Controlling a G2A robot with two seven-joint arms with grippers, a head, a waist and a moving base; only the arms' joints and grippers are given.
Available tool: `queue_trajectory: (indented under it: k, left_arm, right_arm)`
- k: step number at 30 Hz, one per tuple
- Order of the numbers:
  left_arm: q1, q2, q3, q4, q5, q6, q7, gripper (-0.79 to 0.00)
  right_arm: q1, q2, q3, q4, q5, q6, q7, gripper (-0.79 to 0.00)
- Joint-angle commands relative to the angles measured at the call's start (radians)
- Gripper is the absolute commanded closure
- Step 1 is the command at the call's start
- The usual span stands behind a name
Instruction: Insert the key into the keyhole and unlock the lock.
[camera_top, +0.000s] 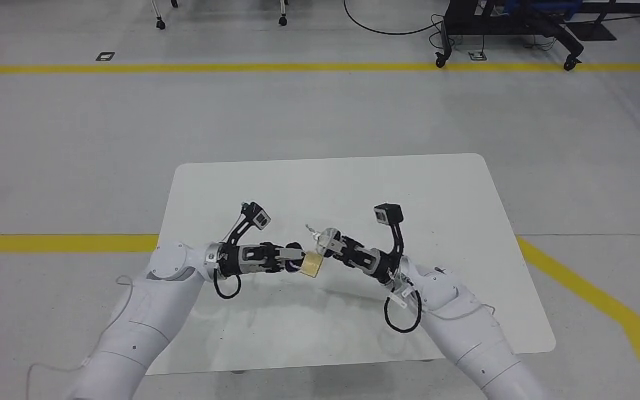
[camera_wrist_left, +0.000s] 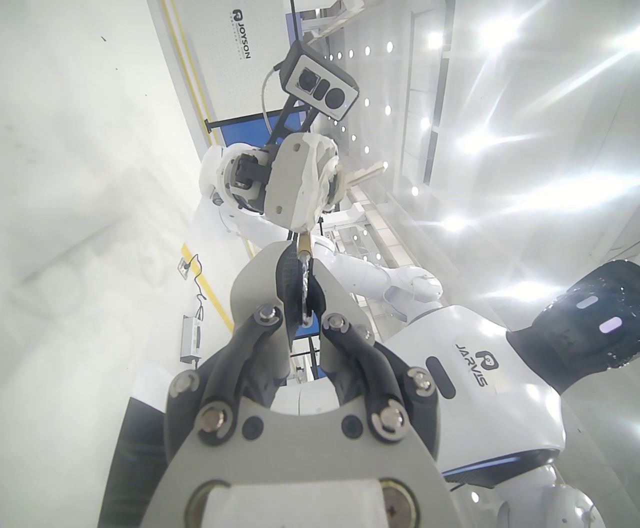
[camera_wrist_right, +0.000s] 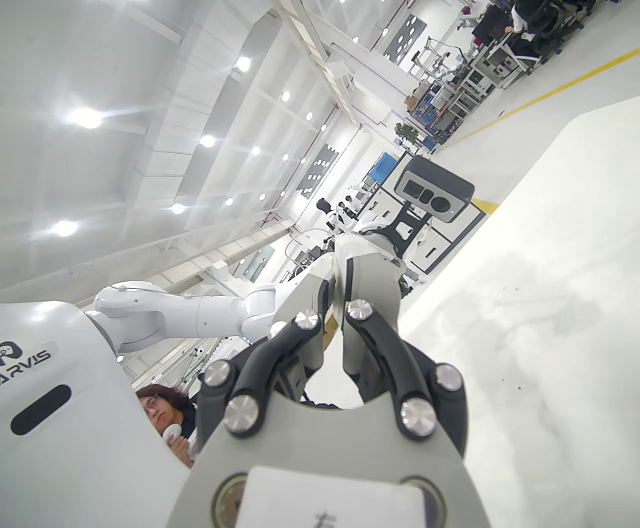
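Both grippers meet above the middle of the white table (camera_top: 430, 200). A brass padlock (camera_top: 312, 265) hangs between them. My left gripper (camera_top: 294, 257) is shut on its silver shackle (camera_wrist_left: 305, 295), and a bit of the brass body (camera_wrist_left: 304, 243) shows past the fingertips. My right gripper (camera_top: 323, 241) sits just beyond the padlock, tape-wrapped fingers (camera_wrist_left: 327, 167) shut on a silver key (camera_wrist_left: 367, 174) whose blade sticks out sideways, away from the padlock. The right wrist view has its own gripper (camera_wrist_right: 336, 287) pressed together, with the key hidden inside.
The table's far edge (camera_top: 330, 162) and right edge (camera_top: 520, 250) border grey floor with yellow lines (camera_top: 300, 68). Wheeled frames (camera_top: 500, 30) stand far behind. Bare tabletop (camera_top: 250, 200) lies around the two arms.
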Motion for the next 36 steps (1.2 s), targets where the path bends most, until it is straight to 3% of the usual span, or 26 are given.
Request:
queue_trajectory:
  k: [1, 11, 17, 25, 28, 36]
  left_arm:
    - [0.001, 0.0, -0.004, 0.002, -0.002, 0.002, 0.005, 0.0]
    - [0.006, -0.004, -0.012, 0.016, -0.041, 0.061, 0.038, 0.0]
    - [-0.004, -0.013, -0.019, 0.064, -0.158, 0.19, -0.006, 0.0]
    - [-0.042, -0.029, -0.01, 0.15, -0.289, 0.369, -0.139, 0.0]
    - [-0.052, -0.033, 0.003, 0.154, -0.319, 0.424, -0.139, 0.0]
    - [-0.061, -0.029, 0.007, 0.166, -0.309, 0.43, -0.139, 0.0]
  right_arm:
    - [-0.004, 0.0, 0.001, -0.003, 0.007, -0.001, 0.015, 0.0]
    - [-0.031, 0.005, 0.026, -0.029, 0.033, -0.019, 0.058, 0.0]
    - [-0.057, 0.012, 0.061, -0.045, 0.047, -0.069, 0.06, 0.0]
    - [-0.118, 0.025, 0.136, -0.092, -0.055, -0.123, -0.019, 0.0]
    - [-0.145, 0.03, 0.172, -0.115, -0.101, -0.14, -0.062, 0.0]
    - [-0.162, 0.034, 0.202, -0.129, -0.133, -0.137, -0.098, 0.0]
